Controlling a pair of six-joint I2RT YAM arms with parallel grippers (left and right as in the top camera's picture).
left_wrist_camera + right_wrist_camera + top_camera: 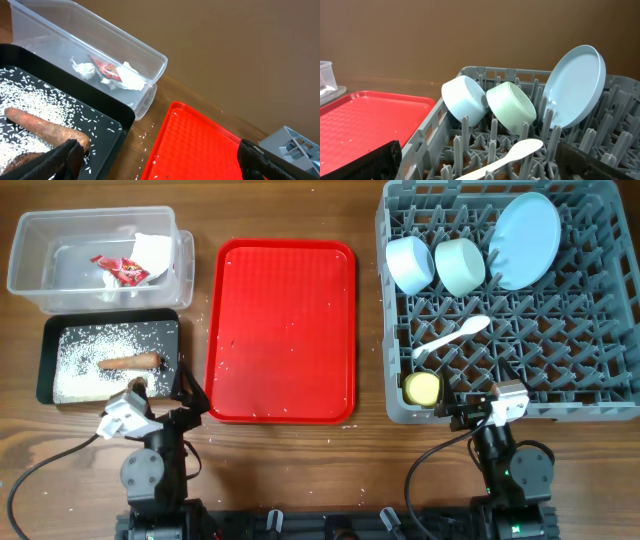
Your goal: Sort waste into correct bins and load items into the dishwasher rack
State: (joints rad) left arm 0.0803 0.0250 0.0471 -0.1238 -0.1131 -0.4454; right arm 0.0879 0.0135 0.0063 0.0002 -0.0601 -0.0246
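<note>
Where the overhead view ends at its top and right edges, the dishwasher rack (pixel 600 350) is cut off. Along its upper part stand the pale blue-white bowl (pixel 410 264), the mint green bowl (pixel 460 266) and the pale blue plate (pixel 524 240), all tipped on edge among the pegs. Mid-rack, the white spoon (pixel 455 337) lies across the pegs. The yellow cup (pixel 422 388) sits in the rack's lower-left corner, near the right pincer (pixel 500 402).

At lower left, the left pincer (pixel 125 412) overlaps the rim of the black tray (pixel 48 355) and partly hides the brown lump (pixel 138 385). The rice (pixel 80 365) and the carrot-shaped stick (pixel 130 362) lie in that tray. At upper left, the clear tub (pixel 30 280) contains the red wrapper (pixel 122 271) and the napkin (pixel 152 250).

The red serving tray (pixel 282 330) lies at centre on the table (pixel 300 460). Both pincers are wide and empty: the left fingers (pixel 65 157) are by the black tray and the right fingers (pixel 375 160) by the yellow cup.
</note>
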